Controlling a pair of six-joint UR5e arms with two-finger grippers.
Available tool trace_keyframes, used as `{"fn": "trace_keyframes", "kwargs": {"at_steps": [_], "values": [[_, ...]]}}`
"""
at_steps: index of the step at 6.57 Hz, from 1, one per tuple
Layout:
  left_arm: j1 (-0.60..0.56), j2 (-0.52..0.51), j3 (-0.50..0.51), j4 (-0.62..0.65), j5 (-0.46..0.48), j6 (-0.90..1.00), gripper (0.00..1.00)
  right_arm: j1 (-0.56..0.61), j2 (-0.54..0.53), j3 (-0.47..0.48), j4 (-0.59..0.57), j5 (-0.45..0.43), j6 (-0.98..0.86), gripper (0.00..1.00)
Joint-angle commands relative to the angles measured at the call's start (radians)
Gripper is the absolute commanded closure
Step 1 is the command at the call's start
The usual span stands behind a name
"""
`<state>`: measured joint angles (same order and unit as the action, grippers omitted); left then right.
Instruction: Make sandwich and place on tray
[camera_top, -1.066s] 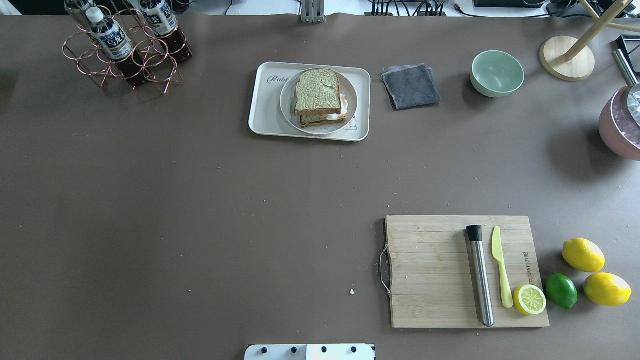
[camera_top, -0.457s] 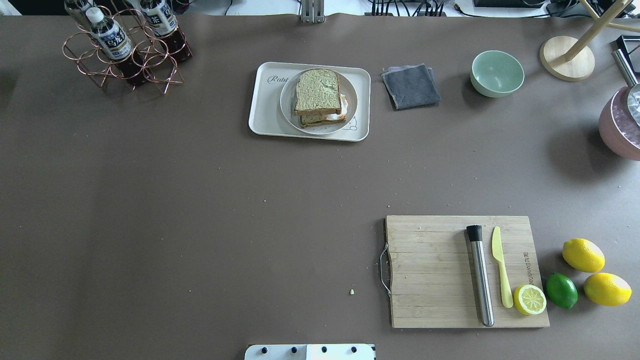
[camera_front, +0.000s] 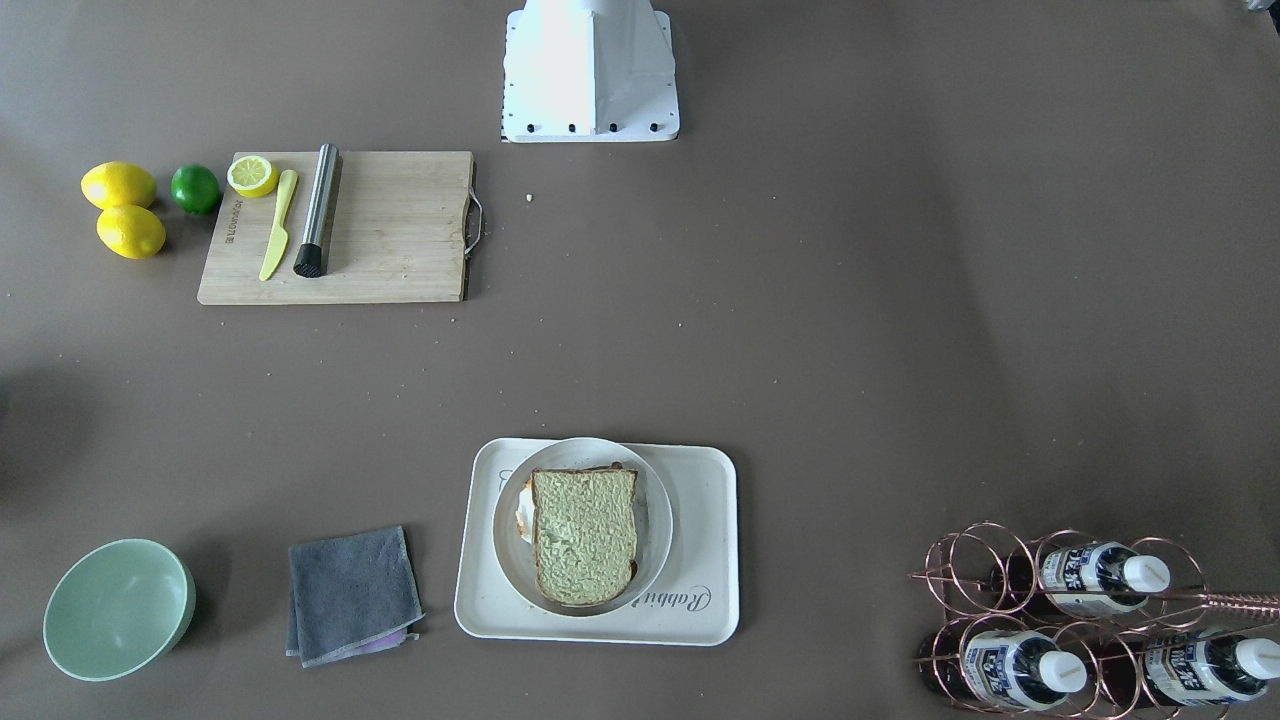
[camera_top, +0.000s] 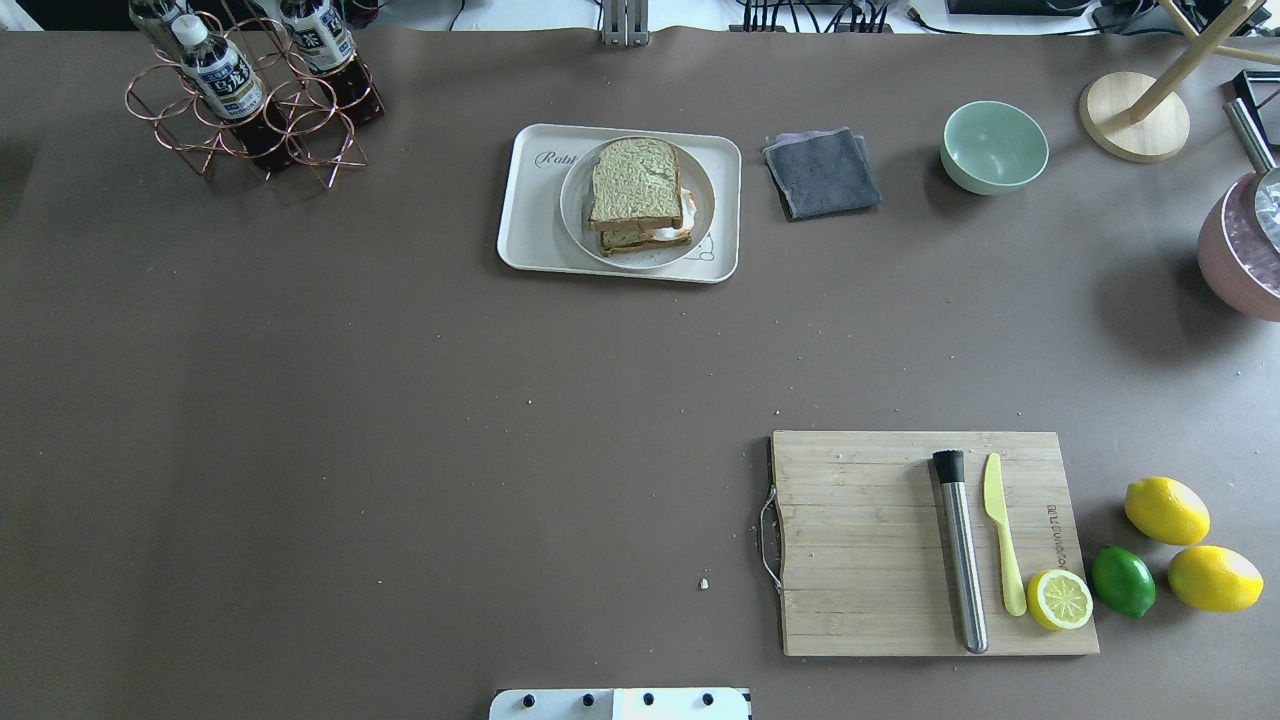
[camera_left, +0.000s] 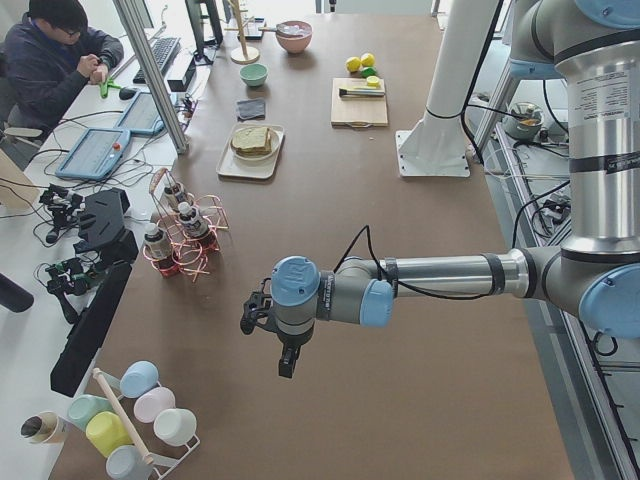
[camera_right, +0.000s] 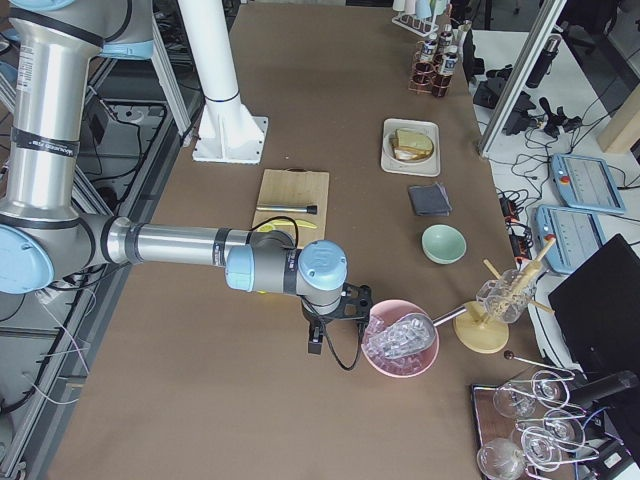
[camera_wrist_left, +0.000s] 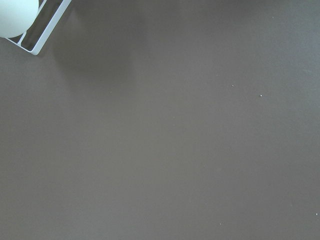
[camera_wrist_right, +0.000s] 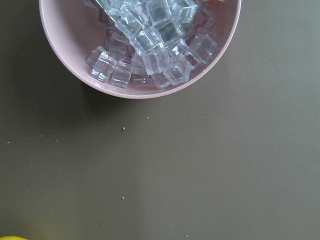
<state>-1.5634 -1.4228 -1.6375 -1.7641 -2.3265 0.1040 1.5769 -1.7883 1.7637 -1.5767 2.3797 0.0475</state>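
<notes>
The sandwich has two greenish-tan slices with white egg showing between them. It lies on a round white plate, which stands on the cream-white tray at the table's far middle. It also shows in the front-facing view on the tray. My left gripper shows only in the exterior left view, over bare table far from the tray; I cannot tell if it is open. My right gripper shows only in the exterior right view, beside the pink bowl; I cannot tell its state either.
A wooden cutting board holds a steel muddler, a yellow knife and a lemon half. Lemons and a lime lie beside it. A grey cloth, green bowl, bottle rack and pink ice bowl stand around.
</notes>
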Motion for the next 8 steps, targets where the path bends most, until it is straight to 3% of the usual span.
{"fn": "trace_keyframes", "kwargs": {"at_steps": [1, 8], "values": [[-0.001, 0.009, 0.001, -0.001, -0.002, 0.0, 0.02, 0.0, -0.006, 0.002, 0.001, 0.004, -0.005, 0.0], [0.0, 0.022, 0.01, -0.002, -0.002, 0.002, 0.02, 0.0, -0.011, -0.003, 0.001, 0.007, -0.006, 0.0]]}}
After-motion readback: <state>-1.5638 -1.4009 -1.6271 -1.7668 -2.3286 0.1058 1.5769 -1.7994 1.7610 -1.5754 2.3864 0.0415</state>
